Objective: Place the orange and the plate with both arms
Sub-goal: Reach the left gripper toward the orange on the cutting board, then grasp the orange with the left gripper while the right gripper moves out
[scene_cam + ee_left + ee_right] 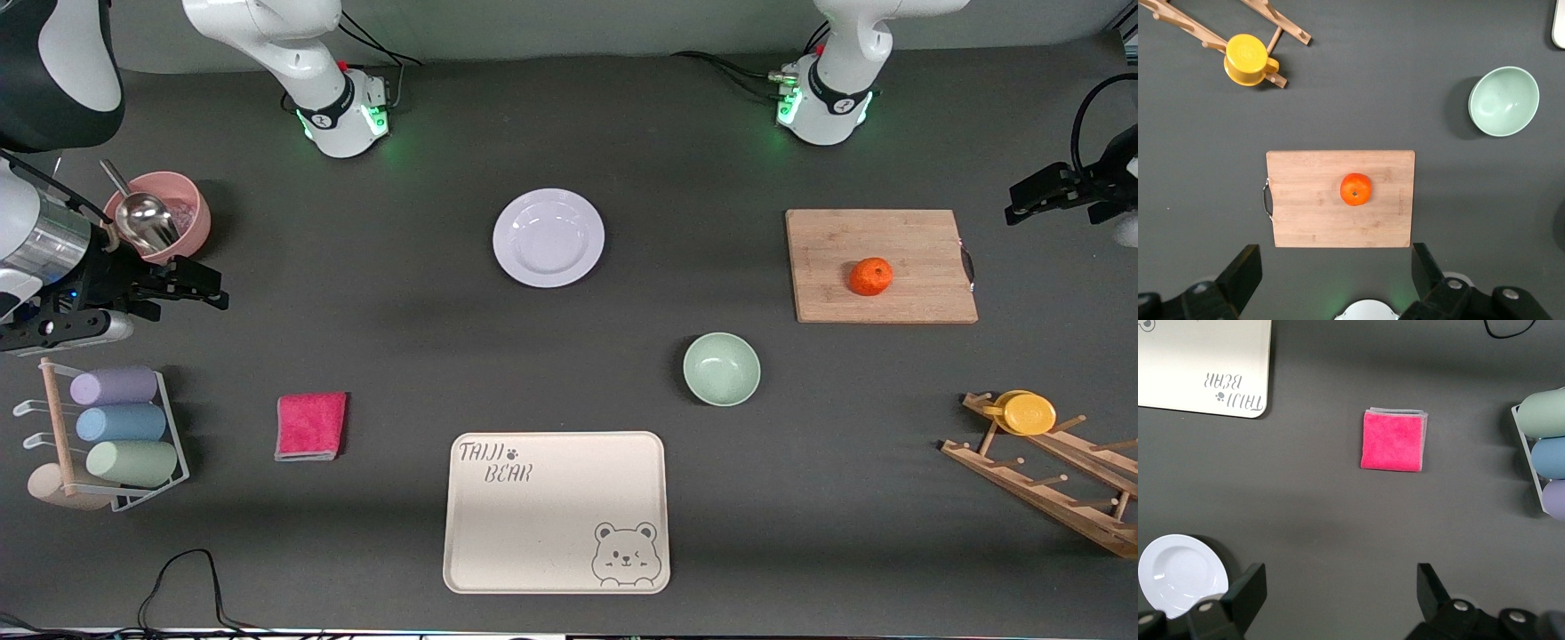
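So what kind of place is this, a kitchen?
Probably a robot test bench set up like a kitchen: two arm bases bolted to a dark table, with a cutting board, plate and bear-printed tray laid out.

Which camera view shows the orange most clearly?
The left wrist view shows it best: the orange appears from straight above, large, with its stem dot visible, resting on the wooden cutting board. The front view also shows it on the board, but smaller. The right wrist view does not show the orange at all.
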Controlling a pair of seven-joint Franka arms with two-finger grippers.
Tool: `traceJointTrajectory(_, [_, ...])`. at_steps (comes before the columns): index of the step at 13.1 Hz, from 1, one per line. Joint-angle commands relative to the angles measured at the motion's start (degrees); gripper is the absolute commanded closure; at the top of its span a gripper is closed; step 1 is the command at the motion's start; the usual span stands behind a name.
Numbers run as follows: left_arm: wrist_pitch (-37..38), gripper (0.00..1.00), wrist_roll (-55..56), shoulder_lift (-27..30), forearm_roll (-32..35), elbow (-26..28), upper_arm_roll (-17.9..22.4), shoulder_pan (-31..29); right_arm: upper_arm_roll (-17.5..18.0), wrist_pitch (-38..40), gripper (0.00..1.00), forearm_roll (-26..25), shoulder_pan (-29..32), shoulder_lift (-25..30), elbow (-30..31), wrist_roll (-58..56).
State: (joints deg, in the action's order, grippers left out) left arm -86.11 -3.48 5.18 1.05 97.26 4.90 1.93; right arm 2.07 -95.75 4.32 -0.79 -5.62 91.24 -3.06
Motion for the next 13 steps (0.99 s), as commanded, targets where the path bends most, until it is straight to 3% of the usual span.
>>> traceJointTrajectory(1, [-1.1,0.0,1.2,2.5,-0.4,5.8,0.1,-0.1,-0.1,0.3,0.0,0.1,-0.4,-0.4,-1.1,0.0])
traceJointTrajectory(5, [-16.9,0.0,1.3,10.3,0.1,25.4,0.0,-0.1,0.0,0.1,0.0,0.2,-0.4,-0.6,-1.1,0.1])
traceJointTrajectory(11, [-44.1,0.0,1.3,9.9,0.1,46.0,0.0,-0.1,0.0,0.0,0.0,1.0,-0.4,-0.7,-0.4,1.7])
traceJointTrajectory(13, [-53.2,0.0,1.3,8.9,0.1,52.2,0.0,0.0,0.1,0.3,0.0,4.1,-1.2,-0.5,1.2,2.0])
